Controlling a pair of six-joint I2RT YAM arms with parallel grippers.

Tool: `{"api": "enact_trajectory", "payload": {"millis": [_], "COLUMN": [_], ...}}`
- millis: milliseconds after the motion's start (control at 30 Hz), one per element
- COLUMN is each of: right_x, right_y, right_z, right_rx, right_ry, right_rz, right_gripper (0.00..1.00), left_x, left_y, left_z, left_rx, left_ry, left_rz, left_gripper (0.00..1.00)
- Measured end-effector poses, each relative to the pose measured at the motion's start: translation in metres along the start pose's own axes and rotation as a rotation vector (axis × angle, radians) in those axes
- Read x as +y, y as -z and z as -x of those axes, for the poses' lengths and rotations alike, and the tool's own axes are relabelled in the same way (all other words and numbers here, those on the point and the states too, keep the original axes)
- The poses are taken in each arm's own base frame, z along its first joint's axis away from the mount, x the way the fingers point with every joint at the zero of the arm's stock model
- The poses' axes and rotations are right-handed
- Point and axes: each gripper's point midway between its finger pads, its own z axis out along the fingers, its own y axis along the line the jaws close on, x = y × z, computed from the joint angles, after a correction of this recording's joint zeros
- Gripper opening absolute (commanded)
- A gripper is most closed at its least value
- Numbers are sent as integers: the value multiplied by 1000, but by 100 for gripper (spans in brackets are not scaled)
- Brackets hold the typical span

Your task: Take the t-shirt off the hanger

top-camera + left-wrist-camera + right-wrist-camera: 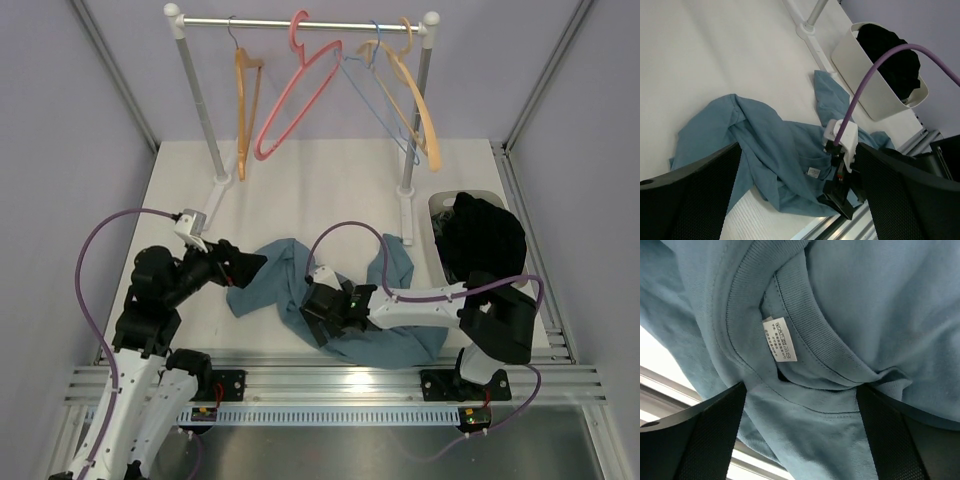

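Observation:
The teal-blue t-shirt (385,335) lies crumpled on the table near the front edge, with no hanger showing in it. Its neck and white label (780,339) fill the right wrist view. My right gripper (801,387) is open, low over the collar, with one finger on each side of the neck fabric. It sits on the shirt's middle in the top view (312,315). My left gripper (257,265) is open at the shirt's left edge and faces the shirt (765,145). The orange-tan hanger (243,110) with a grey metal hook hangs bare on the rack.
The rack (300,20) at the back also holds a pink hanger (295,95), a blue wire hanger (385,110) and a paler tan hanger (418,105). A white bin (438,205) with a black clothing heap (482,240) stands at the right. The rack's feet rest on the table.

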Motion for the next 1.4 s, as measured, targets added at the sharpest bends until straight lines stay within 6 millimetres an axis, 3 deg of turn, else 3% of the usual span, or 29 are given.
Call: {"api": "enact_trajectory", "payload": {"millis": [67,100,133,167,333,400,467,500,600,667,733,800,967,1167,1300,1400], "right_x": [-1,-4,-8,-12,-26,-35,-50,-57,-90,-114,-130,-144,-187,-237,-270,-285], "right_y": [-2,-4,-6,-8,-13,-3,20,38,117,180,239,286,376,461,511,535], "right_z": [4,6,10,14,34,42,62,76,133,168,192,206,217,210,198,187], "right_rx": [-1,-2,-4,-9,-46,-63,-118,-164,-373,-533,-665,-762,-927,-1116,-1209,-1235], "right_ry": [-11,-20,-32,-47,-133,-149,-178,-202,-311,-383,-426,-452,-475,-479,-507,-540], "right_rz": [1,-7,-16,-24,-43,-72,-106,-112,-107,-107,-111,-125,-256,-467,-654,-753], "right_gripper": [72,56,10,0,0,0,0,0,0,0,0,0,0,0,0,0], "left_x": [-3,-4,-4,-5,-9,-12,-15,-16,-20,-22,-29,-40,-74,-92,-91,-85], "left_y": [0,0,-1,-1,-3,-3,-3,-4,-8,-12,-18,-25,-42,-59,-80,-95], "left_z": [-1,-2,-4,-4,-4,-2,0,1,6,8,7,2,-18,-28,-77,-107], "left_rx": [7,13,21,26,33,26,21,18,9,11,25,54,112,53,136,211], "left_ry": [-1,1,5,9,41,50,64,71,100,120,128,127,106,103,93,66], "left_rz": [-18,-25,-30,-34,-55,-67,-76,-80,-97,-108,-129,-157,-221,-246,-221,-175], "left_gripper": [99,99,99,99,99,99,99,99,98,98,98,98,99,99,99,99]}}
